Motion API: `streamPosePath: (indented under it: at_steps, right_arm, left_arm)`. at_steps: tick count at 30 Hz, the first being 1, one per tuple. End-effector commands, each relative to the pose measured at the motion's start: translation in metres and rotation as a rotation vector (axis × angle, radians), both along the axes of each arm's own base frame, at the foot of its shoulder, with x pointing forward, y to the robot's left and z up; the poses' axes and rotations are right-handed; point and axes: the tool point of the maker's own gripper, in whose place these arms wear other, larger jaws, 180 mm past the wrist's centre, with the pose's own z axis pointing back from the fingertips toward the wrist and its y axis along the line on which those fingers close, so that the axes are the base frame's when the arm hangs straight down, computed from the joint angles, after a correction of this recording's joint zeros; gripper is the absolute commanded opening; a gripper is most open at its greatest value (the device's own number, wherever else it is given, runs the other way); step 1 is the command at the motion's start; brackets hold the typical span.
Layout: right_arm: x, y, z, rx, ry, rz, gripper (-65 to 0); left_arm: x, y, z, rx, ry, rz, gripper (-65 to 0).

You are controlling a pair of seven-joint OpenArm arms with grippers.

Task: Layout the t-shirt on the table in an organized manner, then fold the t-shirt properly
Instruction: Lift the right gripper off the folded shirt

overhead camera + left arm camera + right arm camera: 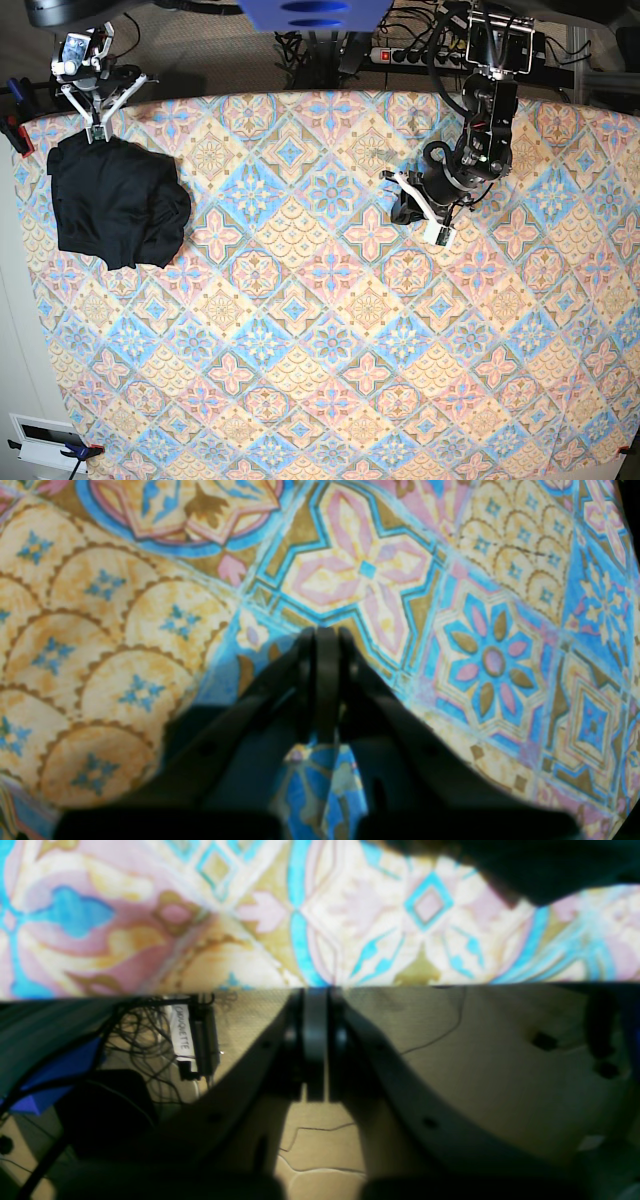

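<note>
The black t-shirt [115, 205] lies crumpled in a heap at the far left corner of the table [330, 330]; only one dark edge of the t-shirt [525, 865] reaches into the right wrist view. My right gripper [97, 132] hangs at the table's far edge just beyond the heap. In its own view the right gripper [316, 990] is shut, empty, and level with the cloth's edge. My left gripper [412, 205] hovers over the right-centre of the table, far from the shirt. The left gripper [325, 630] is shut on nothing above the patterned cloth.
A power strip and tangled cables [400, 55] lie on the floor beyond the far edge, and the cables [150, 1040] also show under the right gripper. A blue object [315, 12] sits at top centre. Clamps [15, 130] grip the left edge of the cloth.
</note>
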Motion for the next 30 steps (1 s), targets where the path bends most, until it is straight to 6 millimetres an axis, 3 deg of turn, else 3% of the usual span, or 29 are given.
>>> streamPosePath:
  at_steps: [1,15,24,30]
  right_arm:
    - [0.034,-0.001,0.028,-0.002,-0.180,0.025,-65.0]
    - [0.027,-0.002,0.025,-0.005,-0.161,0.024,-65.0]
    - [0.016,-0.014,-0.004,0.023,-0.092,-0.029,-65.0]
    - [0.027,-0.025,-0.006,0.015,-0.093,-0.035,-65.0]
  left_arm:
    - [-0.028,0.008,-0.025,0.084,0.137,-0.036,-64.9]
    - [-0.027,0.010,-0.025,0.085,0.136,-0.032,-64.9]
    - [-0.027,0.010,-0.025,0.085,0.136,-0.032,-64.9]
    - [-0.028,0.010,-0.025,0.085,0.137,-0.032,-64.9]
